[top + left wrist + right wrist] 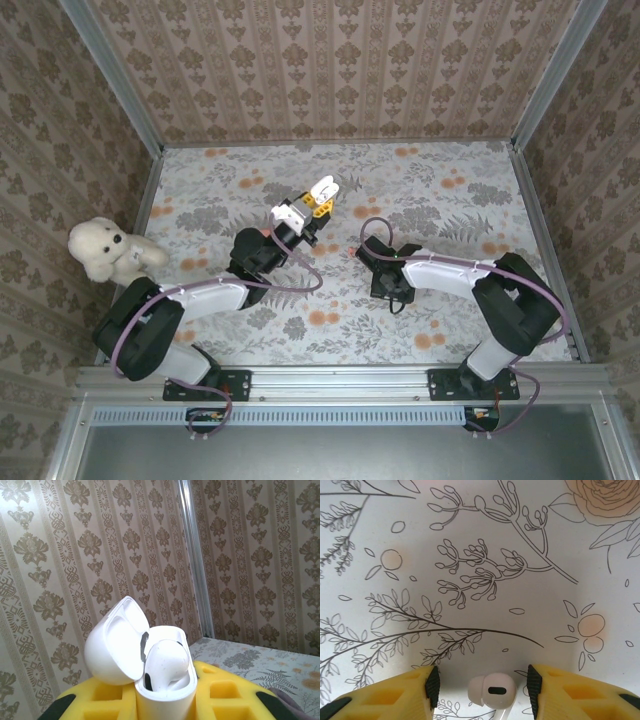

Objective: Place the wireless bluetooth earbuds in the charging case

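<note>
The white charging case (165, 692) stands upright between my left gripper's yellow fingers (227, 695), lid (115, 642) swung open to the left. One white earbud (167, 662) sits in it. My left gripper (318, 205) is shut on the case and holds it above the middle of the table. A second white earbud (492, 690) lies on the flowered cloth, stem toward the camera. My right gripper (483, 690) hangs low over it, open, with a black pad (433, 686) on each side and a gap between each pad and the bud. In the top view my right gripper (366, 250) points down at the cloth.
A white teddy bear (108, 250) sits at the table's left edge. Patterned walls (330, 60) close in the back and both sides, with a metal corner post (192, 555) behind the case. The flowered tablecloth (450, 190) covers the table.
</note>
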### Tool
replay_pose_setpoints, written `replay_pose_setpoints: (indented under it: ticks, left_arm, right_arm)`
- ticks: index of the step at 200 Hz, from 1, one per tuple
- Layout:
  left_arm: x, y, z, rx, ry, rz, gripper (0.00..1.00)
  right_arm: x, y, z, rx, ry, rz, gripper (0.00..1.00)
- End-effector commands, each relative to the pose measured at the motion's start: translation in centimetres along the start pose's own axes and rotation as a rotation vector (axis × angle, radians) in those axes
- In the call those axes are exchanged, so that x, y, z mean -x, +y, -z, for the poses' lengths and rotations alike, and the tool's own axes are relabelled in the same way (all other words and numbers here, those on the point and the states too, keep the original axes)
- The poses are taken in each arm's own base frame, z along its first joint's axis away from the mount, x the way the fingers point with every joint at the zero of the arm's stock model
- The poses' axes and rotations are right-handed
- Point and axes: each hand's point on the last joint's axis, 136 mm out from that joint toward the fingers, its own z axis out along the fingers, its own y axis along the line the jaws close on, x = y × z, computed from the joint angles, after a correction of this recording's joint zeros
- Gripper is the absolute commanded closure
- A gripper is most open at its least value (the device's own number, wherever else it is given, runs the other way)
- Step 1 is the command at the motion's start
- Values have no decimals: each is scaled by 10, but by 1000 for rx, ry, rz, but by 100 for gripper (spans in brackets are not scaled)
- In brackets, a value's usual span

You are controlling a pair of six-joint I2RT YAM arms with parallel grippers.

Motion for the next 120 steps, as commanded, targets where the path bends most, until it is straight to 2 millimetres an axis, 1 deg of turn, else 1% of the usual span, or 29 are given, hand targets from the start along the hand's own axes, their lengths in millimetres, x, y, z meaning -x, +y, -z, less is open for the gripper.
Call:
replay_pose_setpoints:
  ticks: [1,52,120]
  left_arm:
    - [23,8,5,27,-73,-28,100]
    - [24,9,5,30,-75,-26,100]
    - [24,9,4,30,-75,-25,100]
  right_arm:
    - [4,-9,1,-68,-19,39,50]
    - [6,-12,1,-88,-28,61,55]
    - [-1,-11,3,-45,-12,41,55]
